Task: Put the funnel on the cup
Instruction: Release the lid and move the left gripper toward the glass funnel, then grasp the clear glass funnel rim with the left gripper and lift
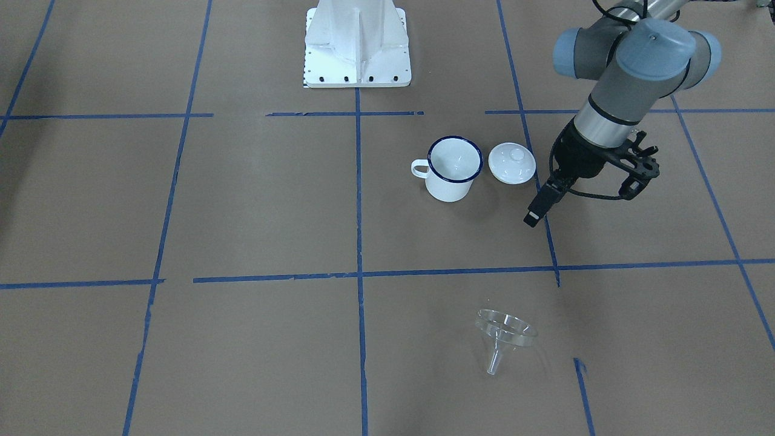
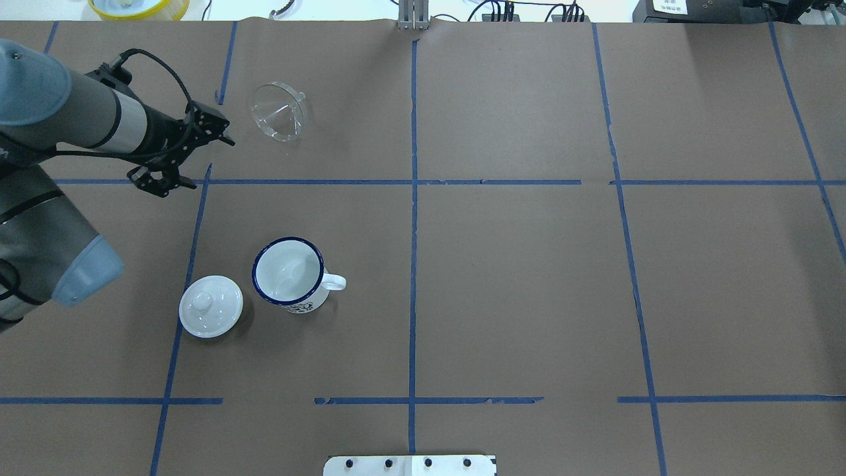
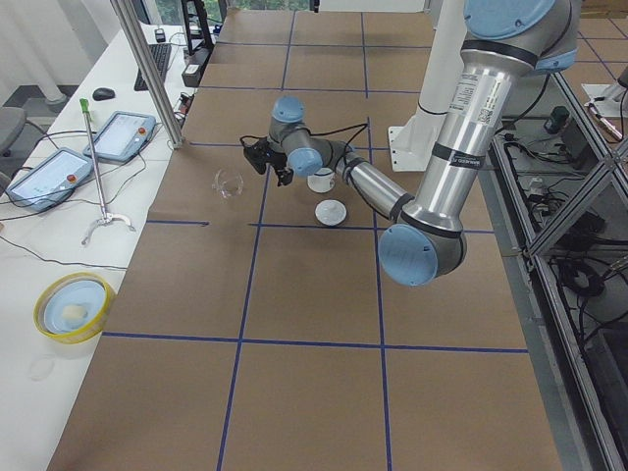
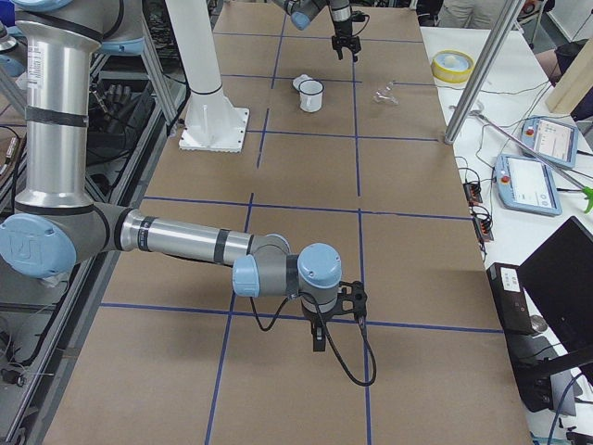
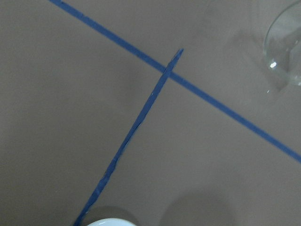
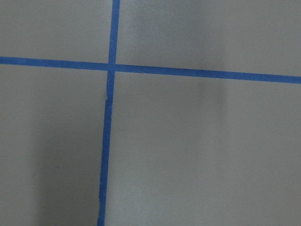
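The funnel (image 2: 277,111) lay on its side at the far left of the table (image 2: 529,297), well apart from the upright cup (image 2: 288,272), which stood nearer the robot with a lid (image 2: 211,306) just beside it on the left. The left gripper (image 2: 198,157) hung empty near the funnel with its jaws spread; I could not tell how the right gripper (image 4: 320,326) stood. A finger nudging the light, round funnel could have rolled it toward the far edge, though bare paper lay around it, and only the lid crowded the cup.
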